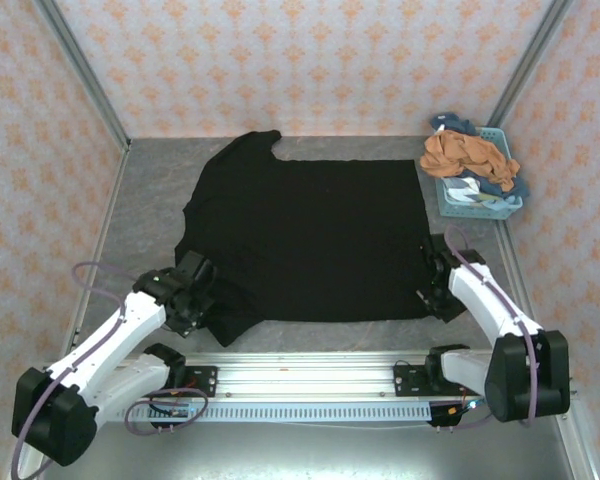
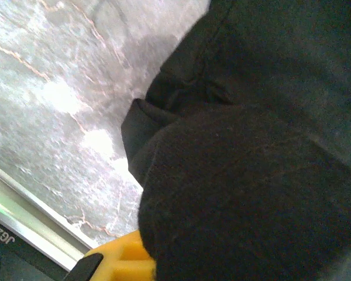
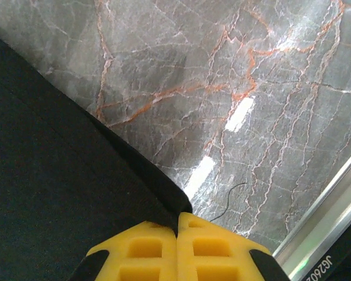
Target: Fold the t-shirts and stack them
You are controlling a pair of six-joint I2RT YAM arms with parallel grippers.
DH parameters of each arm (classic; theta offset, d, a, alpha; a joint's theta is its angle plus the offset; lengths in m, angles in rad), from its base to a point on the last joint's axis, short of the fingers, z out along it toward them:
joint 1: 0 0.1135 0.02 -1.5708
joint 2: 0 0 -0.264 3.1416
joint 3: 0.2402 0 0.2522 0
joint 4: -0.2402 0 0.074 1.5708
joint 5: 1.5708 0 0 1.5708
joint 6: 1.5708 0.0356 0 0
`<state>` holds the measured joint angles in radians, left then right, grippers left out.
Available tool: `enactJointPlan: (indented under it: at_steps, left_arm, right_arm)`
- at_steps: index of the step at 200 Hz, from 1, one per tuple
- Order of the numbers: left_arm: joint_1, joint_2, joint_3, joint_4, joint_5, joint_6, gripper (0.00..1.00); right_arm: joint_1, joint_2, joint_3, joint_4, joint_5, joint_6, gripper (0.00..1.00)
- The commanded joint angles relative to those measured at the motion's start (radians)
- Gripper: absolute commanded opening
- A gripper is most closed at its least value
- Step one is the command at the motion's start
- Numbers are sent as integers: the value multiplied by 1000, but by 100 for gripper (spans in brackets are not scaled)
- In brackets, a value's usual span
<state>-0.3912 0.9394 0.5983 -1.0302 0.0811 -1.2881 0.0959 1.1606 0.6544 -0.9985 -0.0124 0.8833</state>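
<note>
Top external: we see a black cloth t-shirt (image 1: 310, 240) spread flat on the grey marbled table (image 1: 150, 190); a rust-orange tee (image 1: 465, 152) lies heaped in the pale blue plastic lattice basket (image 1: 500, 208).
Left wrist: our left gripper (image 2: 126, 260) is closed on bunched black cloth that drapes over it.
Right wrist: our right gripper (image 3: 178, 225) has its jaws together, pinching the black hem corner.

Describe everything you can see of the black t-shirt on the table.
The black t-shirt is plain soft cloth, no print showing, spread almost flat and sideways on the grey marbled table: sleeves to the left, hem to the right. The near sleeve is bunched up where the left gripper pinches it; the right gripper, jaws shut, holds the near hem corner. Nothing else touches it.
</note>
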Motion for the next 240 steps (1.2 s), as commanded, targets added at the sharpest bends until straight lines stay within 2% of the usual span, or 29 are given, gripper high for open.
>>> enactJointPlan:
  at_steps: [1,32,43,50,69,78,86,101,137,151,171,199,214,224,240]
  left_arm:
    - [-43,72,-26,-5,13,-65,0]
    - [-101,187,-25,30,49,-100,0]
    - [-123,205,-27,46,62,-112,8]
    - [-132,213,-29,53,75,-114,16]
    - [-134,212,-7,23,90,-87,54]
    - [-134,208,21,-20,75,-65,67]
    - [-132,204,47,-63,55,-43,77]
    - [-121,189,72,-130,12,-6,86]
    - [-26,114,-7,-154,13,22,81]
    - [-23,66,-46,-146,13,-18,74]
    - [-24,-12,-106,-78,63,-81,57]
    - [-24,-57,-135,-133,99,-98,54]
    - [-24,-75,-156,-135,100,-94,47]
    - [-24,-81,-176,-104,113,-105,37]
    - [-24,-78,-187,-51,120,-124,10]
  right_arm:
    - [-12,62,27,-10,66,16,0]
    - [-12,148,39,13,70,27,0]
    - [-12,168,40,22,78,32,0]
    - [-14,178,44,26,82,33,0]
    - [-13,196,60,26,95,29,0]
    - [-13,202,67,20,108,24,0]
    - [-14,205,73,13,122,23,0]
    - [-14,208,76,13,134,14,0]
    - [-15,220,74,7,115,3,0]
    - [-16,216,70,9,112,-3,0]
    - [-14,215,70,12,108,-12,0]
    - [-14,227,77,19,99,-16,0]
    - [-15,237,83,25,91,-18,0]
    - [-14,243,86,29,84,-19,0]
    - [-15,246,85,28,80,-20,0]
